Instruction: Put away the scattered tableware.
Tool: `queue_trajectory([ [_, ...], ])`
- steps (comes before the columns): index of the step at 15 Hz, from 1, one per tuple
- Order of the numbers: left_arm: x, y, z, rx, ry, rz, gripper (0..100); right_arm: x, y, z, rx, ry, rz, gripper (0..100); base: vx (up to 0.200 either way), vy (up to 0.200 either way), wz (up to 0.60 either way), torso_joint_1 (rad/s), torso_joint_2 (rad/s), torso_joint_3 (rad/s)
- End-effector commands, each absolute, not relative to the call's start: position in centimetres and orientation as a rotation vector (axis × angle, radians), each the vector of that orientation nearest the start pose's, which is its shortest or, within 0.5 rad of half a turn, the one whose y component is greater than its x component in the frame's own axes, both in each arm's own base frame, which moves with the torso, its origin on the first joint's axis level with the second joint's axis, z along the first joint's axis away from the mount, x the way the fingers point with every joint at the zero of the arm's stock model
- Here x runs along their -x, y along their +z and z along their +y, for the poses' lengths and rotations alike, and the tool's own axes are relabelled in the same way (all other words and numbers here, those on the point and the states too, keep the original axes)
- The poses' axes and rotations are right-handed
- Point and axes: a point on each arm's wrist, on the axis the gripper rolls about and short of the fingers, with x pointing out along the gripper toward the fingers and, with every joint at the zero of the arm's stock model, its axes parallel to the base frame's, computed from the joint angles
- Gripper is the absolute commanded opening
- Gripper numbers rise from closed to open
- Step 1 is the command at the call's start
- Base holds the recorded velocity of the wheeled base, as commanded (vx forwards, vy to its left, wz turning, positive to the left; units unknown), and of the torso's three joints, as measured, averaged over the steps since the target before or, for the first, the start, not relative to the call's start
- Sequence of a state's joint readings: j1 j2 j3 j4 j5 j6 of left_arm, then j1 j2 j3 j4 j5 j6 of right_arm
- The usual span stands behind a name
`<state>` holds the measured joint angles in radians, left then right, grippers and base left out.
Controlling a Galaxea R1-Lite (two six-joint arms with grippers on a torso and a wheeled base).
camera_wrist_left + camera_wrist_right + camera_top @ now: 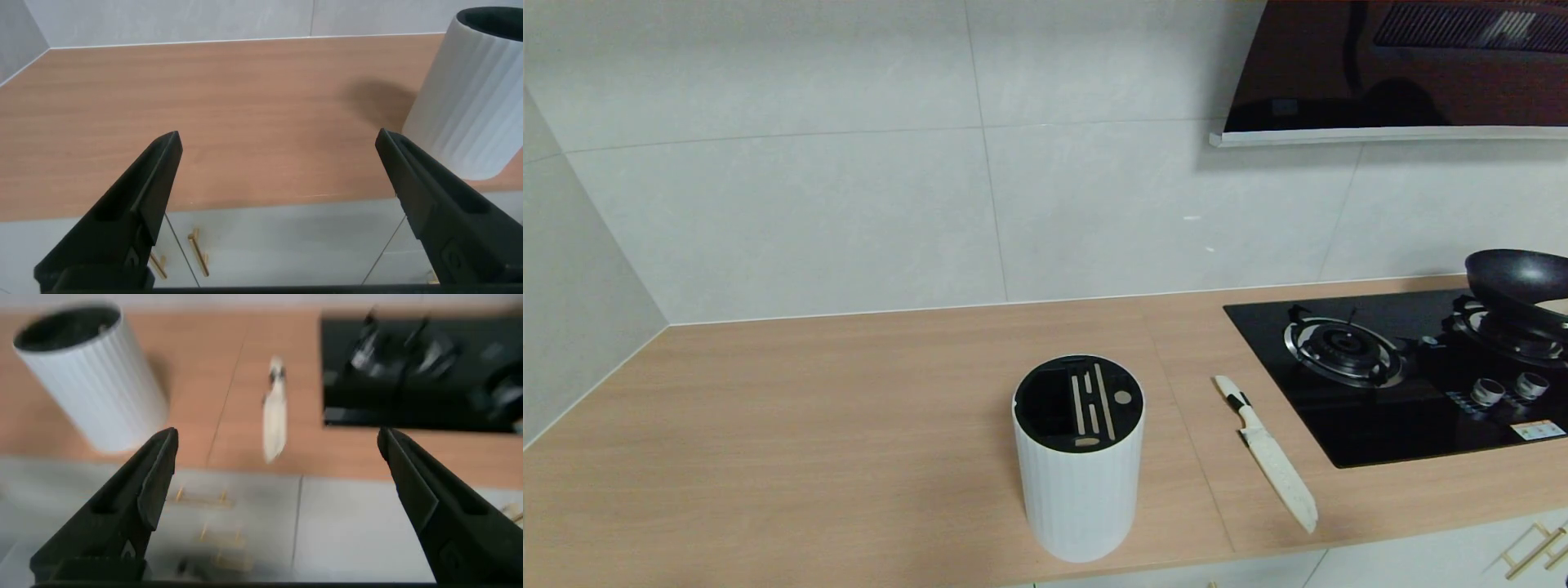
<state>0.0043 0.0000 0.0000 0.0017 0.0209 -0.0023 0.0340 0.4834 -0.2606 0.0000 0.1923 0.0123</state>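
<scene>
A white knife [1267, 453] with a speckled blade and a white-and-black handle lies flat on the wooden counter [809, 425], between the hob and a white ribbed knife holder [1080, 474] with a black slotted top. The holder also shows in the left wrist view [474, 90] and the right wrist view [90, 376]; the knife [274, 416] is in the right wrist view too. My left gripper [278, 147] hangs open in front of the counter's front edge, left of the holder. My right gripper [278, 449] is open, held off the counter's front edge, facing the knife.
A black gas hob [1405, 367] is set into the counter at the right, with a dark pan [1515, 282] on its far burner. A range hood [1396, 73] hangs above it. White cabinet fronts with gold handles [200, 253] lie below the counter edge. Tiled walls close the back and left.
</scene>
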Motion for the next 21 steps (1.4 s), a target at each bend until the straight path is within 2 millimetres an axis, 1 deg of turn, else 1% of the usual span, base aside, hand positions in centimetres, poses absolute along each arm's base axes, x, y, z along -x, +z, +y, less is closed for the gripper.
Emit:
queue_trajectory([
  [1,2.3,7.5,0.0,0.003,0.026,0.001,100,-10.0,18.0,1.6,-0.038,0.315,0.482,100,0.0,0.0,0.0,0.0,0.0,0.0],
  [2,2.3,7.5,0.0,0.002,0.026,0.002,100,-12.5,18.2,2.1,-0.036,0.337,0.524,100,0.0,0.0,0.0,0.0,0.0,0.0],
  [5,2.3,7.5,0.0,0.003,0.026,0.001,100,-17.5,17.4,3.2,-0.034,0.356,0.572,100,0.0,0.0,0.0,0.0,0.0,0.0],
  [6,2.3,7.5,0.0,0.003,0.026,0.001,100,-19.7,16.6,4.0,-0.029,0.373,0.595,100,0.0,0.0,0.0,0.0,0.0,0.0],
  [8,2.3,7.5,0.0,0.003,0.026,0.001,100,-23.1,14.9,4.8,-0.021,0.375,0.591,100,0.0,0.0,0.0,0.0,0.0,0.0],
  [11,2.3,7.5,0.0,0.003,0.026,0.001,100,-27.5,12.0,5.5,0.006,0.3,0.561,100,0.0,0.0,0.0,0.0,0.0,0.0],
  [13,2.3,7.5,0.0,0.002,0.026,0.002,100,-29.4,10.5,5.8,0.028,0.284,0.556,100,0.0,0.0,0.0,0.0,0.0,0.0],
  [14,2.3,7.5,0.0,0.002,0.026,0.002,100,-30.5,9.4,6.0,0.052,0.277,0.565,100,0.0,0.0,0.0,0.0,0.0,0.0],
  [17,2.3,7.5,0.0,0.003,0.026,0.001,100,-32.2,6.8,7.1,0.07,0.285,0.607,100,0.0,0.0,0.0,0.0,0.0,0.0],
  [18,2.3,7.5,0.0,0.003,0.026,0.001,100,-32.5,6.3,7.3,0.073,0.288,0.613,100,0.0,0.0,0.0,0.0,0.0,0.0],
  [19,2.3,7.5,0.0,0.002,0.026,0.002,100,-33.0,5.0,7.7,0.08,0.287,0.614,100,0.0,0.0,0.0,0.0,0.0,0.0],
  [21,2.3,7.5,0.0,0.002,0.026,0.002,100,-34.2,2.9,7.9,0.092,0.253,0.621,100,0.0,0.0,0.0,0.0,0.0,0.0],
])
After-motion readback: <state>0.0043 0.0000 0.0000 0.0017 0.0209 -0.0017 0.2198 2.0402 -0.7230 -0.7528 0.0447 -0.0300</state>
